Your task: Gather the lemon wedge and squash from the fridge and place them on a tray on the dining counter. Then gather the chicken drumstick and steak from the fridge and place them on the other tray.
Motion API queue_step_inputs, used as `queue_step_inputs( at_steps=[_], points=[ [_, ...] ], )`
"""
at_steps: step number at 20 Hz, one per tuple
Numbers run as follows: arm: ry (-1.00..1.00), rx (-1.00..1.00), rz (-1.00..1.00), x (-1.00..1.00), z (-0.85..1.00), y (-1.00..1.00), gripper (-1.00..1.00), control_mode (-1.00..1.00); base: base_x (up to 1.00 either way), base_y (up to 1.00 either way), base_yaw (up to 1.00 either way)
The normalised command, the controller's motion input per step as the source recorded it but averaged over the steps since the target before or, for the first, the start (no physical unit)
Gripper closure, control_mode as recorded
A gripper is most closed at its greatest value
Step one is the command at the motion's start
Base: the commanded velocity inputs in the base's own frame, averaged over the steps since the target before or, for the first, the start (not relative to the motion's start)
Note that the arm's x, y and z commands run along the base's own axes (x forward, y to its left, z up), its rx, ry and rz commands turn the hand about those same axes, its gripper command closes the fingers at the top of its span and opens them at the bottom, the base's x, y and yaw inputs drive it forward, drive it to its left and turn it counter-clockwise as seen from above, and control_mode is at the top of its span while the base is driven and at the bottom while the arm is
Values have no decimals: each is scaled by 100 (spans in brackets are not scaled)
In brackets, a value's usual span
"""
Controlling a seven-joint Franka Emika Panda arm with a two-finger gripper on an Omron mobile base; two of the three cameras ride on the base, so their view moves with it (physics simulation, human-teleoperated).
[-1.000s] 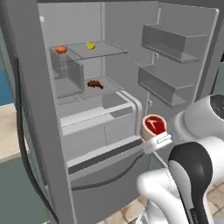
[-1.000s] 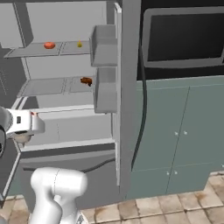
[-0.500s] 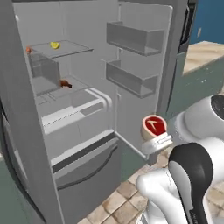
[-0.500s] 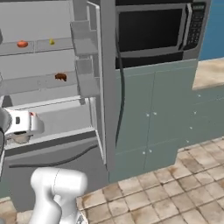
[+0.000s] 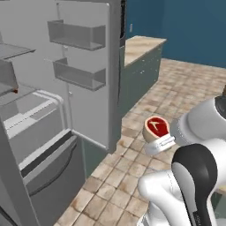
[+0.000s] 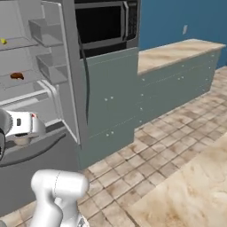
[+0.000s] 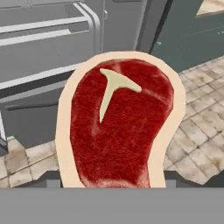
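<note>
Steak (image 5: 157,127) sits clamped in the gripper (image 5: 155,137), held upright off the floor, its red face with the pale T-bone turned toward the camera in the hand view (image 7: 118,127). Gripper is grasping the steak; the fingertips themselves are hidden behind the meat in the hand view, so contact points can't be made out. In the left base view the steak sticks up just above the white hand, over the tiled floor (image 5: 132,132), well clear of the fridge.

Left of the gripper in that view stands the open fridge door (image 5: 88,66) with two door bins, and further left the fridge interior with drawers (image 5: 31,128). In the right base view the chicken drumstick (image 6: 17,76) lies on a fridge shelf, above and behind the gripper's white housing (image 6: 20,124), well apart from it. A small yellow item (image 6: 3,41) sits on the shelf higher up, too small to identify. Microwave (image 6: 104,22) and teal cabinets (image 6: 133,93) lie to the right, wood tabletop (image 6: 177,48) beyond.
</note>
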Motion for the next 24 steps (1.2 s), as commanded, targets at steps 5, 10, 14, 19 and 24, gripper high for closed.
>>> queue_step_inputs(
  at_steps=[5, 10, 14, 19, 24],
  points=[
    [0, 0, 0, 0, 0, 0, 100, 100, -79, 0, -53],
    [0, 0, 0, 0, 0, 0, 100, 100, -78, -12, -48],
    [0, 0, 0, 0, 0, 0, 100, 100, -46, -51, -36],
    [0, 0, 0, 0, 0, 0, 100, 100, -7, -42, -36],
    [0, 0, 0, 0, 0, 0, 100, 100, 2, -41, -34]
  ],
)
